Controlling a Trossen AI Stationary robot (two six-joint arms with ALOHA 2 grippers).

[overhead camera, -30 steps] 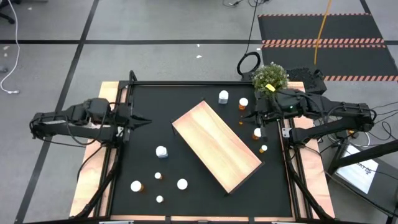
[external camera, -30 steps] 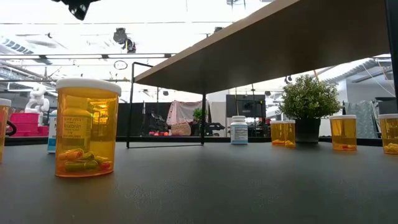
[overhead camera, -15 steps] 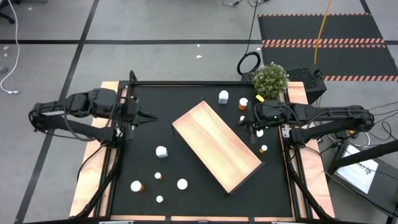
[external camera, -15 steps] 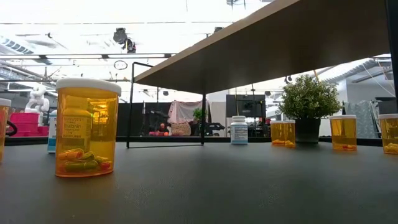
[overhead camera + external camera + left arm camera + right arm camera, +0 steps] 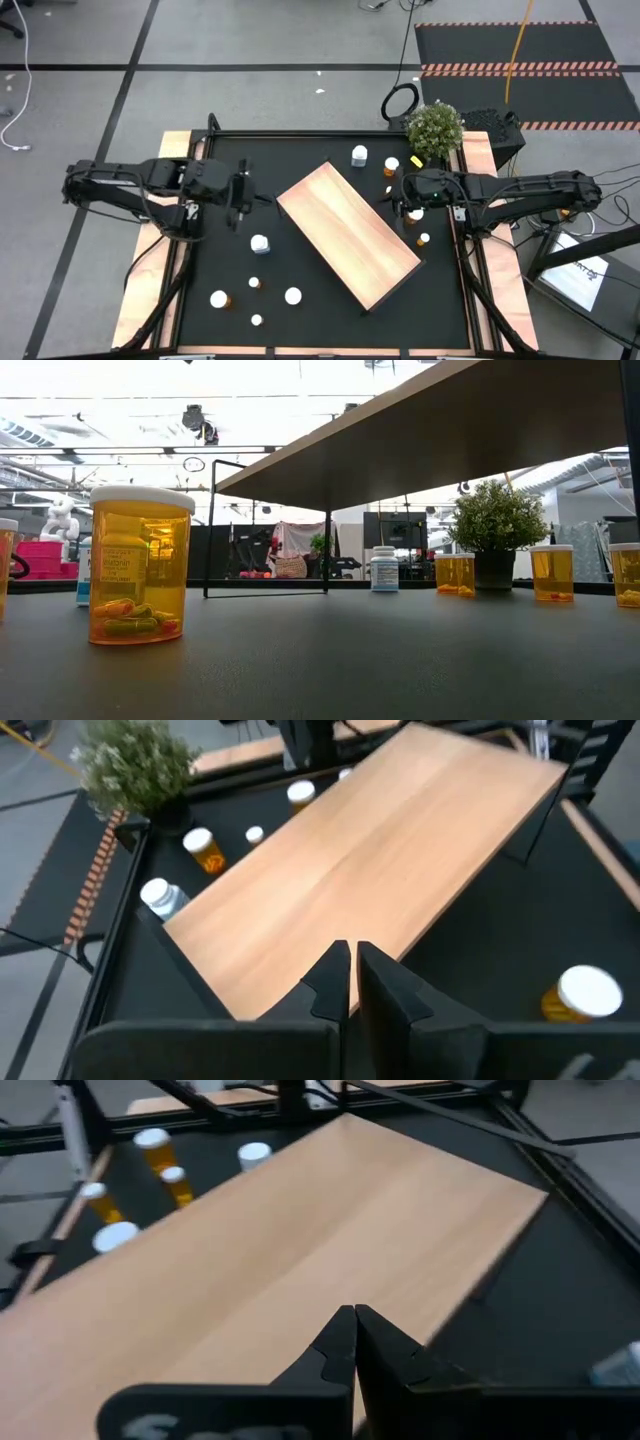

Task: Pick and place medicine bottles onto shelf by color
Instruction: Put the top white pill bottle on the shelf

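**Both arms in, nothing shelved yet**

Since a second ago both my arms have swung inward from the bench edges toward the shelf (image 5: pixel 347 234), and neither has picked anything up.

Starting on the left, my left claw (image 5: pixel 262 201) hangs just off the shelf's left corner, its fingers pressed together and empty; its wrist camera looks straight along the bare wood. Below and left of it the white bottle (image 5: pixel 260 243) stands alone on the bench (image 5: pixel 300 160), with four more small bottles scattered nearer the front edge, among them an orange one (image 5: pixel 218 299) and a white-capped one (image 5: pixel 292 296).

In the middle, the shelf lies diagonally, and its top is bare: no bottle stands on it.

Further right, a white bottle (image 5: pixel 359 155) and an orange one (image 5: pixel 391 166) stand near the plant (image 5: pixel 434 125). My right claw (image 5: pixel 384 201) reaches in beside the shelf's right edge, fingers together and empty, with a couple more bottles close under that arm.

By my reckoning the sorting has not begun; every bottle remains to be moved.
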